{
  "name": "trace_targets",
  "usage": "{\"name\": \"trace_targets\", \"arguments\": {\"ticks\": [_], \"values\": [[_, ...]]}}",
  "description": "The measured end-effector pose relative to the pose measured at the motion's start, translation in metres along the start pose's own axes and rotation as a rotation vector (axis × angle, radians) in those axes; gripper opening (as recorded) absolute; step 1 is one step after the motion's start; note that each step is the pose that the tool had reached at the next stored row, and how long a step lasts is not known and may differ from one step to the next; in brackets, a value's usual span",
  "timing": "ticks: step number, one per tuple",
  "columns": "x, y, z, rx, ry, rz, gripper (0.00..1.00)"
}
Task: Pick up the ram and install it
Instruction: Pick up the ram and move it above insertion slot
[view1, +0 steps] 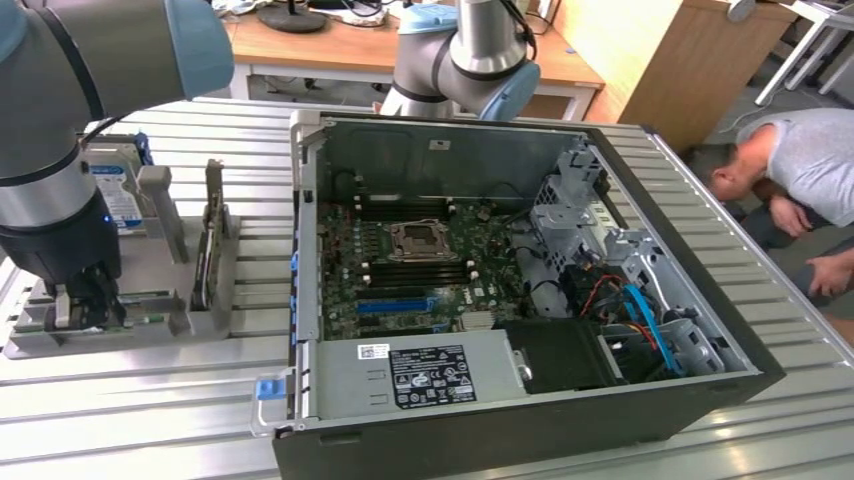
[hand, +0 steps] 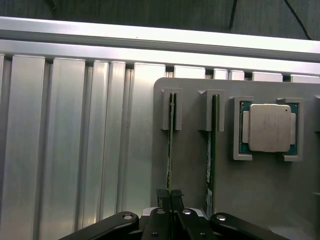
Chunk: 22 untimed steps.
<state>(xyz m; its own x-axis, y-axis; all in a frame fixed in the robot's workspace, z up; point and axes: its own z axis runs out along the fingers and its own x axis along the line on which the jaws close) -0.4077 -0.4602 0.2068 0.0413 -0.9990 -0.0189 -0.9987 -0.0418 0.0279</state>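
Note:
The ram (hand: 170, 150) is a thin green stick standing on edge in a slot of the grey holder (hand: 190, 175). My gripper (hand: 170, 196) is shut on its near end, the two black fingers pinched flat against it. A second green stick (hand: 212, 150) stands in the neighbouring slot, untouched. In the exterior view my gripper (view1: 83, 308) is down at the grey holder (view1: 134, 335) on that view's left, well apart from the open computer case (view1: 534, 300) and its green motherboard (view1: 400, 270).
A square silver processor (hand: 270, 127) lies in the holder beside the sticks. A hard drive (view1: 114, 190) and an upright dark board (view1: 210, 245) stand behind the holder. A person (view1: 801, 170) bends over at the exterior view's right. The table (view1: 134, 420) is ribbed metal.

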Motion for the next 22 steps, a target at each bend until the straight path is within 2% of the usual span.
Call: {"name": "trace_targets", "arguments": {"ticks": [11,22], "values": [[0.0,0.0004,-0.0204,-0.0017,0.0132,0.001,0.12],[-0.001,0.001,-0.053,-0.0025,0.028,0.001,0.12]]}}
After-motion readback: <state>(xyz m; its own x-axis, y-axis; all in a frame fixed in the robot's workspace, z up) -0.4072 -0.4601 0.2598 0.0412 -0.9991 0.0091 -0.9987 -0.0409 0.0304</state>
